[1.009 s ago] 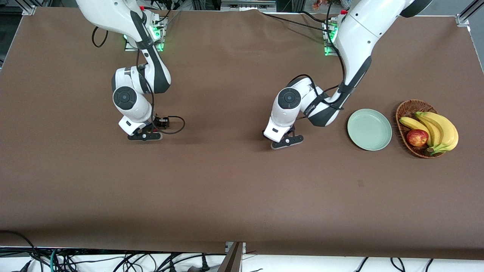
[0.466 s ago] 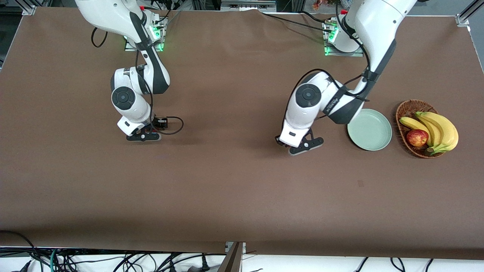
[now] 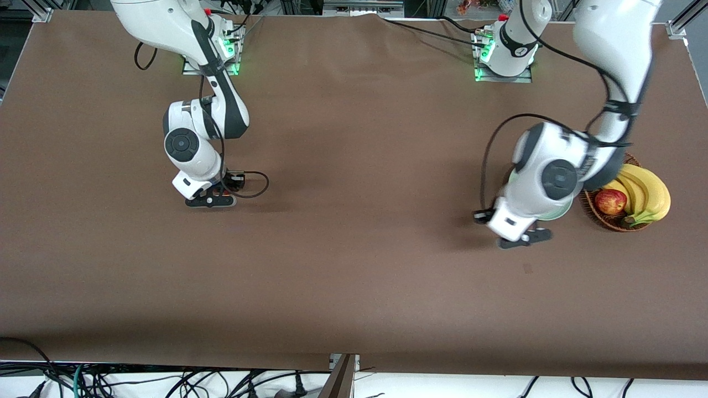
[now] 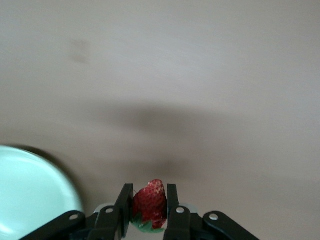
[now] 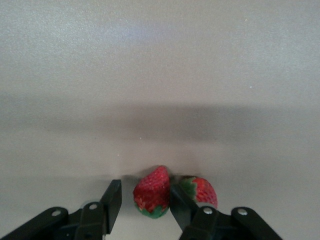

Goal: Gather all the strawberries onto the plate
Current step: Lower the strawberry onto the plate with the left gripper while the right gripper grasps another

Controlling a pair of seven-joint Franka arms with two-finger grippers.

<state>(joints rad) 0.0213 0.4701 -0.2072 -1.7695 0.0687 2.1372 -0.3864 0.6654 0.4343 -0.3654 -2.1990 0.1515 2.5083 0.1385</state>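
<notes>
My left gripper (image 3: pixel 520 239) is shut on a red strawberry (image 4: pixel 150 204) with a green top. It hangs over the brown table just beside the rim of the pale mint-green plate (image 3: pixel 563 211), which also shows in the left wrist view (image 4: pixel 30 195). The left arm hides most of the plate in the front view. My right gripper (image 3: pixel 210 200) is low at the table toward the right arm's end, open around a second strawberry (image 5: pixel 152 195) that touches one finger (image 5: pixel 180 202). A third strawberry (image 5: pixel 202 190) lies just outside that finger.
A brown wicker basket (image 3: pixel 614 221) with a red-yellow apple (image 3: pixel 610 202) and bananas (image 3: pixel 647 190) stands beside the plate at the left arm's end of the table. A black cable loops by the right gripper (image 3: pixel 260 185).
The left arm has swung from mid-table toward the plate, carrying its strawberry, and now covers most of the plate. The right gripper has barely moved.
</notes>
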